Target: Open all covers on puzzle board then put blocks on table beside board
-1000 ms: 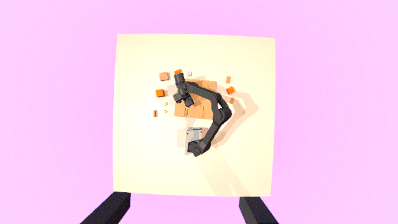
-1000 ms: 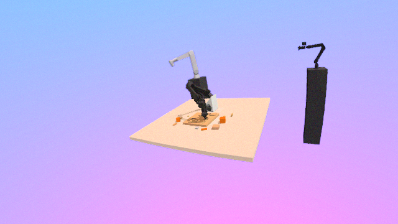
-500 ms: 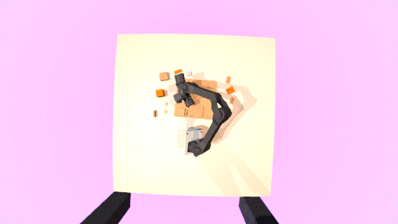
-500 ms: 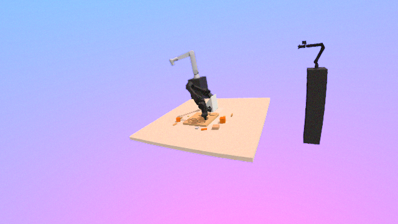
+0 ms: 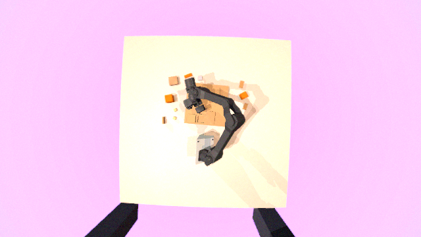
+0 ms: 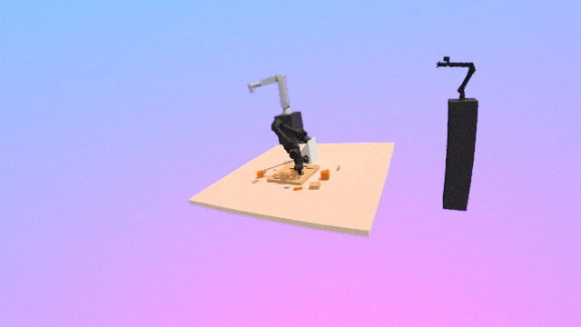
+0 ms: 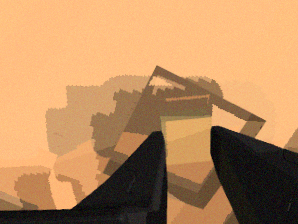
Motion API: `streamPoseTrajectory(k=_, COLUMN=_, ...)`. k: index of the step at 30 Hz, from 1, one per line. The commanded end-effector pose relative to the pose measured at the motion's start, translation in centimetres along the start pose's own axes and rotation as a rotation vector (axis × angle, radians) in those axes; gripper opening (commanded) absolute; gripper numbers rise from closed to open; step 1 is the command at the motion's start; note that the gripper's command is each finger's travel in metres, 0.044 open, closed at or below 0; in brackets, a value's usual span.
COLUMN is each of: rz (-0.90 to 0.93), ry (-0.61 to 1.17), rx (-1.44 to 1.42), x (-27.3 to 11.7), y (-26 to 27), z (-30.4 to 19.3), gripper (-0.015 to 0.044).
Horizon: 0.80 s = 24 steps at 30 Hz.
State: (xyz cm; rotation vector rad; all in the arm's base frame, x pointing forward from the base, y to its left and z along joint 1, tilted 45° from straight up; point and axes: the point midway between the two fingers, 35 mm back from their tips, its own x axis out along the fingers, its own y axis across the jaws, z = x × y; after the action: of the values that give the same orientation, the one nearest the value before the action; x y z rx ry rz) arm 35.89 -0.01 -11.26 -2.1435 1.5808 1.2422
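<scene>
The wooden puzzle board [image 5: 220, 121] [image 6: 287, 182] lies flat under the arm. My gripper [image 5: 195, 105] [image 6: 300, 173] [image 7: 185, 139] points down over the board's left part in the top view. It is shut on a small pale yellow block [image 7: 188, 142], with one dark finger against each side. In the wrist view the block shows within the outline of a square well [image 7: 237, 110]. I cannot tell if it is lifted off the well floor. The arm and its shadows hide much of the board, and the covers' positions there are unclear.
Beside the board lie orange blocks [image 5: 169, 98] [image 5: 243, 95] [image 6: 325, 174], a tan block [image 5: 173, 80] [image 6: 314, 185], a flat orange piece [image 5: 188, 75] [image 6: 298, 188], a small white piece [image 5: 200, 78] and small yellow pieces [image 5: 175, 110] [image 5: 174, 118]. A grey stand [image 5: 205, 141] [image 6: 310, 151] is near the arm's base.
</scene>
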Motion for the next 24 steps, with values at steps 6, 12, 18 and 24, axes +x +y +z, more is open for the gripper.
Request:
streamPoseTrajectory(k=6, rz=0.000, ry=-0.001, rx=0.003, x=-1.0, y=-0.1, z=0.0, gripper=0.0080)
streamPoseTrajectory(k=12, rz=0.001, ry=-0.001, rx=0.002, x=-1.7, y=-0.2, z=0.0, gripper=0.0080)
streamPoseTrajectory(k=18, rz=0.003, ry=-0.001, rx=0.001, x=-2.5, y=-0.2, z=0.0, gripper=0.0080)
streamPoseTrajectory(k=24, rz=0.004, ry=0.000, rx=0.000, x=-3.3, y=-0.2, z=0.0, gripper=0.0080)
